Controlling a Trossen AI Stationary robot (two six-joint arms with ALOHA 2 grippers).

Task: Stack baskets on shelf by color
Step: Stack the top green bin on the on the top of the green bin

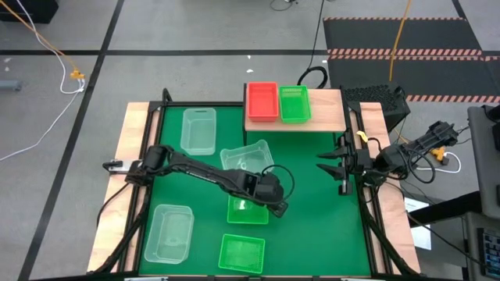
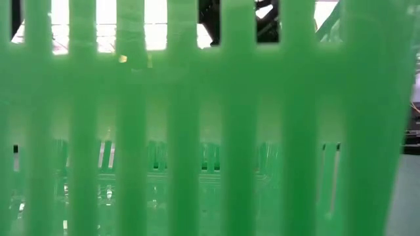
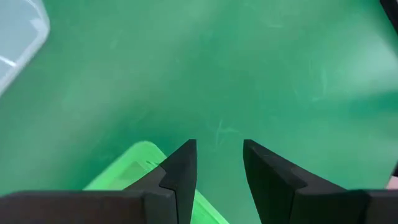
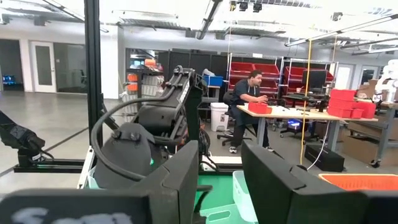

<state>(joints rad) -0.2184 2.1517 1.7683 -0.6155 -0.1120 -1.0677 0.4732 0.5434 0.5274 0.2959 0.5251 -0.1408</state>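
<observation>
high view: left arm reaches across the green mat point(image 1: 312, 211) to mid-table; right arm waits at the table's right edge, level with the shelf's front.
left gripper point(image 1: 273, 204): sits over the right rim of a green basket point(image 1: 246, 209) at mat centre, placed as if to pinch that wall for a lift.
left jaws: the left wrist view shows the two fingers point(image 3: 180, 177) parted with bare mat in the gap; the basket's rim point(image 3: 134, 165) lies outside one finger, so nothing is gripped yet, though contact with the rim is hard to rule out.
right gripper point(image 1: 344, 167): hangs just off the shelf's front right corner, pointing inward; its wrist view shows parted fingers with nothing between them, likely parked to leave the shelf approach free.
shelf point(image 1: 332, 113): at the mat's far edge; an orange-red basket point(image 1: 262, 101) and a green basket on shelf point(image 1: 294, 103) stand side by side, touching, on its left half, one spot per colour; whether either is already a stack i cannot tell from above.
clear baskets: one near the far left point(image 1: 198, 129), one tilted mid-mat point(image 1: 246, 156) just beyond the left wrist, one near left point(image 1: 169, 232); all unsorted.
second loose green basket point(image 1: 241, 253): at the near edge, its slotted wall point(image 2: 197, 118) fills the low view.
judgement: step in hand is grasping the central green basket for the green spot.
</observation>
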